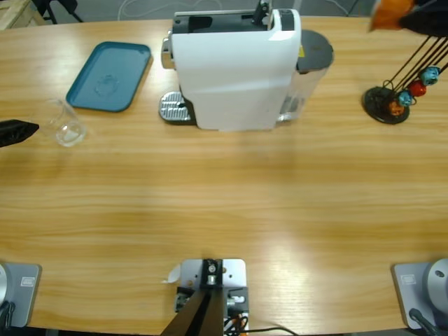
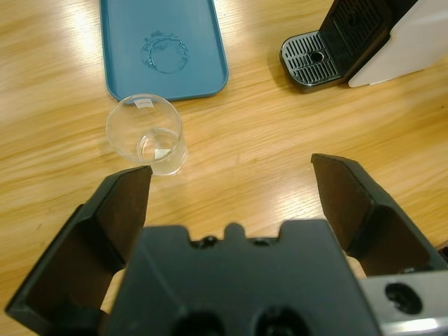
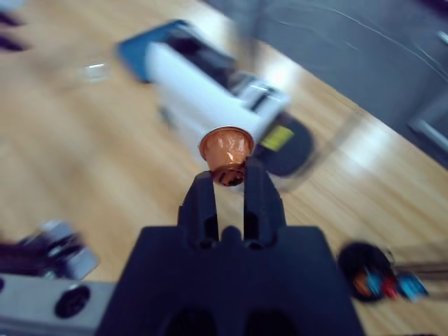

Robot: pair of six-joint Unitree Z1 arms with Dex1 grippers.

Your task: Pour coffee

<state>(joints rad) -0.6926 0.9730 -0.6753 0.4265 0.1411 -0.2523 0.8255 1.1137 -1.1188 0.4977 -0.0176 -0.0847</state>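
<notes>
On the wooden table (image 1: 224, 203), the left gripper (image 2: 231, 182) hangs wide open just short of an empty-looking glass (image 1: 68, 124) near the left edge. A blue tray (image 1: 110, 75) and white coffee machine (image 1: 238, 66) lie beyond. The right gripper (image 3: 231, 183) pinches a copper capsule (image 3: 227, 150) above the far right corner. No coffee shows.

Bright, even light from overhead. Pale glare streaks the wooden table (image 1: 224, 203). Soft shadows sit under the coffee machine (image 1: 238, 66). The right wrist view is heavily motion-blurred around the sharper orange capsule (image 3: 226, 150).
</notes>
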